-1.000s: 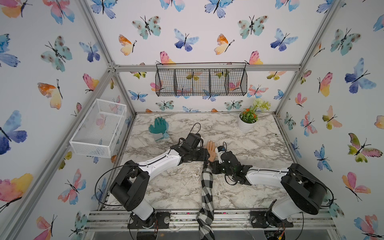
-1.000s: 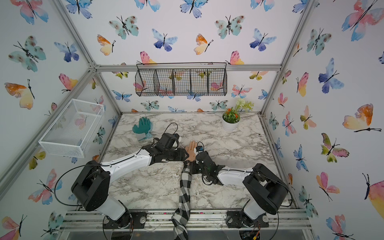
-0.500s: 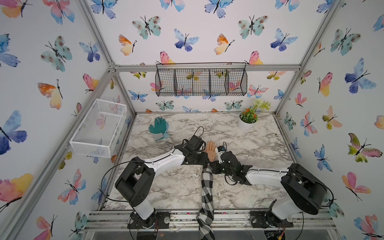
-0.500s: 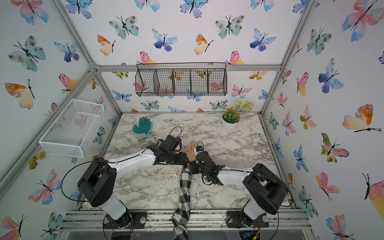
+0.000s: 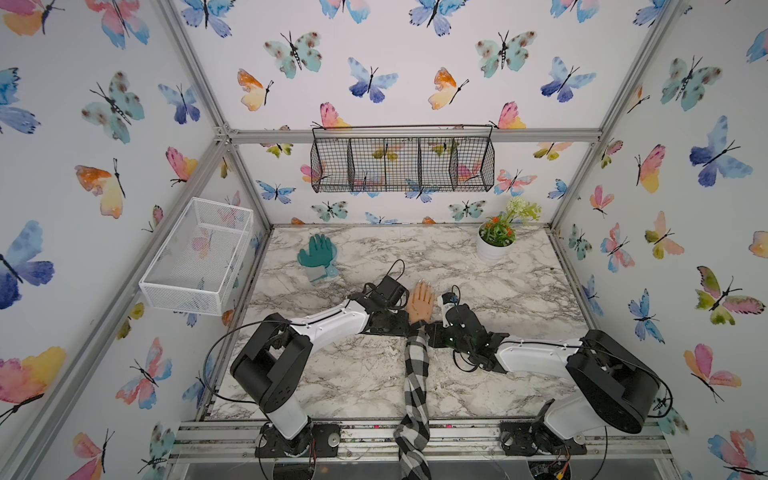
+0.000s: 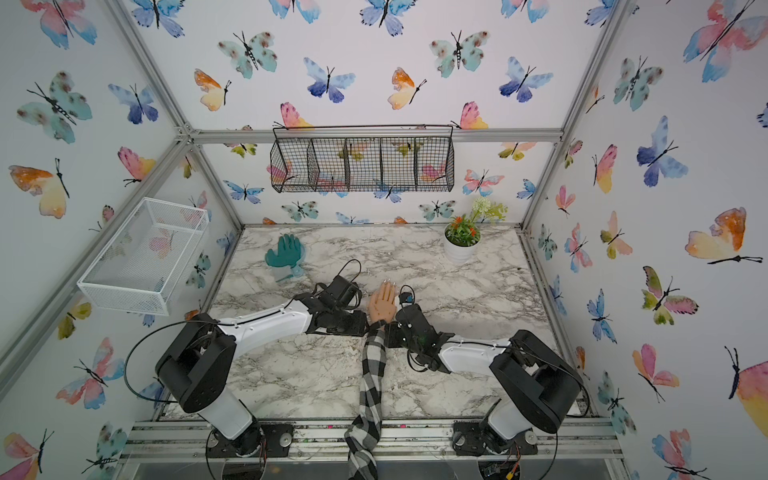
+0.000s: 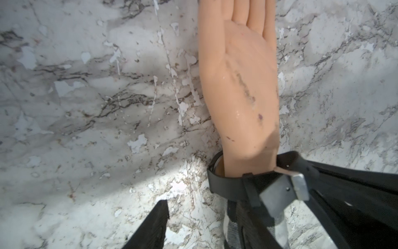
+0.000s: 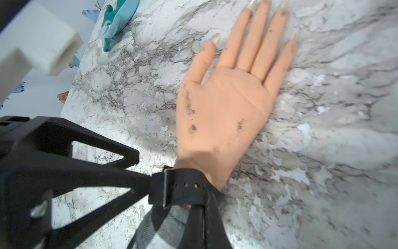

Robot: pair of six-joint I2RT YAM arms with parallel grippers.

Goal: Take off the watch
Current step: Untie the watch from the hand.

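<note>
No legible text, brand or number in any view; watch (image 8: 183, 189) strap — plain, unmarked.

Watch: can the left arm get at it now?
Probably yes. The left gripper sits at the watch on the wrist of the mannequin hand, nothing between. The right gripper grips it from the opposite side, leaving that approach free.
</note>
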